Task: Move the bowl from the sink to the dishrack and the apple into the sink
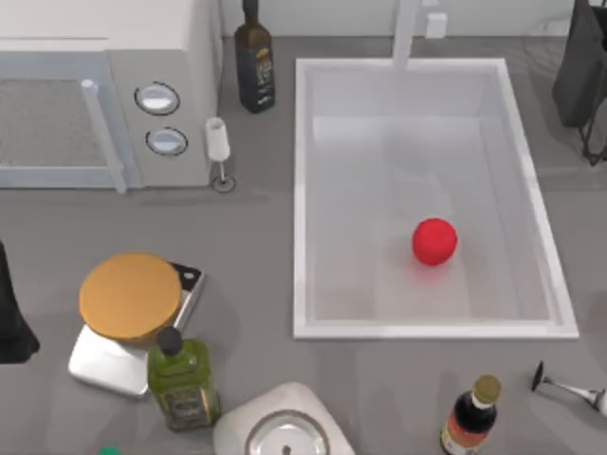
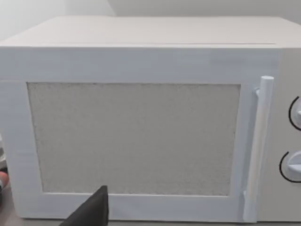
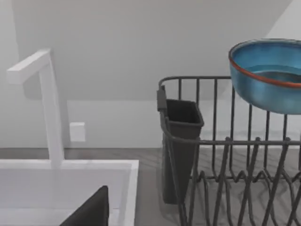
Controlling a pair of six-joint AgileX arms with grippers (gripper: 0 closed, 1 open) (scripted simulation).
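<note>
The red apple [image 1: 434, 241] lies on the pale bottom of the white sink [image 1: 300, 190], a little towards its near side. In the right wrist view the blue bowl [image 3: 268, 75] with its reddish rim sits high in the dark wire dishrack [image 3: 244, 141], beside the sink's corner [image 3: 70, 165] and the faucet [image 3: 49, 108]. My right arm [image 1: 580, 71] is out of the top view, past its right edge. At the left edge of the table my left arm [image 1: 11, 318] stays parked, facing the microwave [image 2: 141, 141].
The microwave [image 1: 95, 104] fills the back left, with a dark bottle [image 1: 254, 62] and a small glass [image 1: 218, 147] beside it. In front stand an orange-lidded container [image 1: 130, 296], a green oil bottle [image 1: 182, 379], a brown bottle [image 1: 471, 417] and a tipped glass [image 1: 569, 387].
</note>
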